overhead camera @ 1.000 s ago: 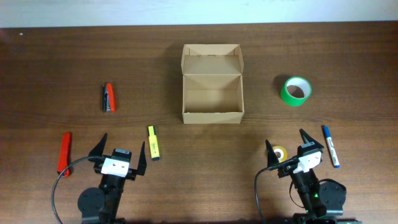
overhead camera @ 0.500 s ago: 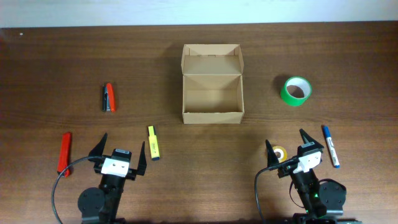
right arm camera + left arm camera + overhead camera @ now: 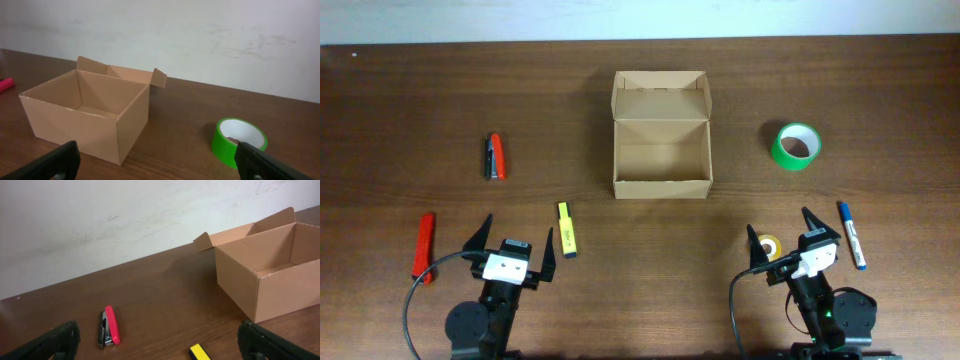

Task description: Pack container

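Left claw (image 3: 519, 225) and right claw (image 3: 778, 220), jaws wide apart, empty, before the open container (image 3: 661, 187).

Left hand (image 3: 160, 345) spread wide, empty. Open container (image 3: 265, 275) ahead-right on table (image 3: 165, 295). Red stapler (image 3: 109, 332) ahead-left. Yellow highlighter (image 3: 200, 353) tip just ahead, right of centre.

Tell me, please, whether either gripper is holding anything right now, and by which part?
Nothing is held: the left gripper and right gripper both stand open and empty.
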Motion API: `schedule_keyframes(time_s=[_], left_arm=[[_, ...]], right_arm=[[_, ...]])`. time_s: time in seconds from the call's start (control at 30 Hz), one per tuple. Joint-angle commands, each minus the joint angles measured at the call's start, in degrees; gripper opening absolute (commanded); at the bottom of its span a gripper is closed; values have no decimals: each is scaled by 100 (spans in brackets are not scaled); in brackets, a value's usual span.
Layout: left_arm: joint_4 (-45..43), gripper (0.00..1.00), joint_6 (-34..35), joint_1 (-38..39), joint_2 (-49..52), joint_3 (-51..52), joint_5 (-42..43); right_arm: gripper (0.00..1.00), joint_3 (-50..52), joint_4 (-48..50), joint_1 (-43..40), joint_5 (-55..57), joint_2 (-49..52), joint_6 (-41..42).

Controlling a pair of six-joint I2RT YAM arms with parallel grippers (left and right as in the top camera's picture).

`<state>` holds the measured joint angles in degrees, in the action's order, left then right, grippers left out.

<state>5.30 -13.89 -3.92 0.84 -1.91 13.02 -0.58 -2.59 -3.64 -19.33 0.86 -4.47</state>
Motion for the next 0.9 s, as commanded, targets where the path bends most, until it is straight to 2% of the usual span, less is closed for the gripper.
schedule_keyframes(time_s=[0.0, 0.7, 0.87], left_arm=[[4, 99, -50, 17, -48, 52, -79], [-74, 100, -111, 7, -50, 52, -39], [-31, 100, 105, 7, -50, 52, -35]], right_arm=[[99, 26, -28, 35, 50, -13, 46], [99, 26, -24, 35, 50, -13, 44], [99, 26, -24, 35, 52, -13, 44]])
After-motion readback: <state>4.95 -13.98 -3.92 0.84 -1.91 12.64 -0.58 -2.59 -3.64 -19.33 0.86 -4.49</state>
